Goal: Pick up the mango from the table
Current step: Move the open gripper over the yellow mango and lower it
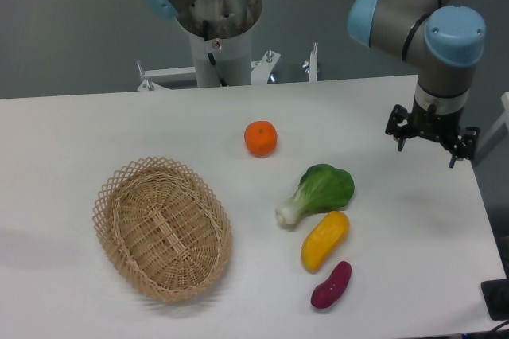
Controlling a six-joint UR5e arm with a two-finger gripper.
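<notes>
While jaws (432,142) hang open, table (64,128) holds 1 mango (324,240), 1 basket (163,227).

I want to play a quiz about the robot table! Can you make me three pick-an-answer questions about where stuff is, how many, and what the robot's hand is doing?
1. What lies right next to the mango?
A. basket
B. bok choy
C. orange

2. How many foods are on the table?
A. two
B. four
C. six

3. The gripper is
A. holding the mango
B. inside the basket
C. empty, up above the table

Answers:
1 B, the bok choy touches its top end.
2 B: orange, bok choy, mango, sweet potato.
3 C, nothing is between its fingers.
</notes>
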